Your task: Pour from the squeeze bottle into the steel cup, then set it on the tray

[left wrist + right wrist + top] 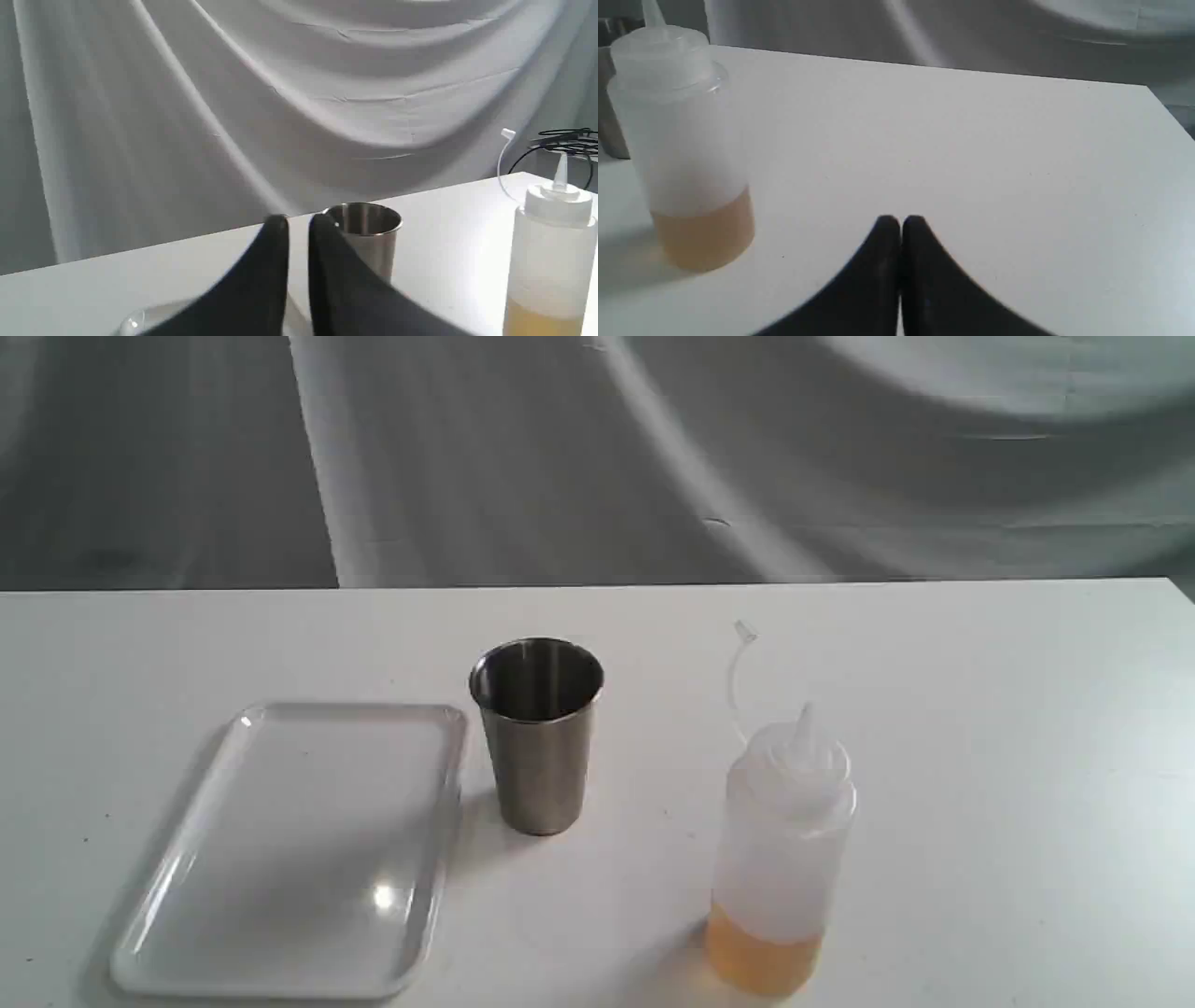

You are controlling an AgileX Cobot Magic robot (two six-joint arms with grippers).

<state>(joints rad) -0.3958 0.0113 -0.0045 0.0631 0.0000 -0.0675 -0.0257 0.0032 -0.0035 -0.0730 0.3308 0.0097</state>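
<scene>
The squeeze bottle point(782, 859) stands upright at the front right of the white table, its cap strap point(738, 677) curling up and amber liquid filling its lowest part. To its left stands the steel cup point(538, 733), upright with a dark inside. The white tray point(299, 845) lies flat left of the cup. Neither gripper shows in the exterior view. My left gripper point(298, 223) is shut with nothing in it, short of the cup point(369, 235), the bottle point(549, 261) off to one side. My right gripper point(901, 223) is shut and holds nothing, apart from the bottle point(686, 154).
A grey draped cloth point(597, 457) hangs behind the table's far edge point(597, 586). Black cables point(567, 140) show past the table corner in the left wrist view. Bare tabletop point(1008, 756) lies right of the bottle.
</scene>
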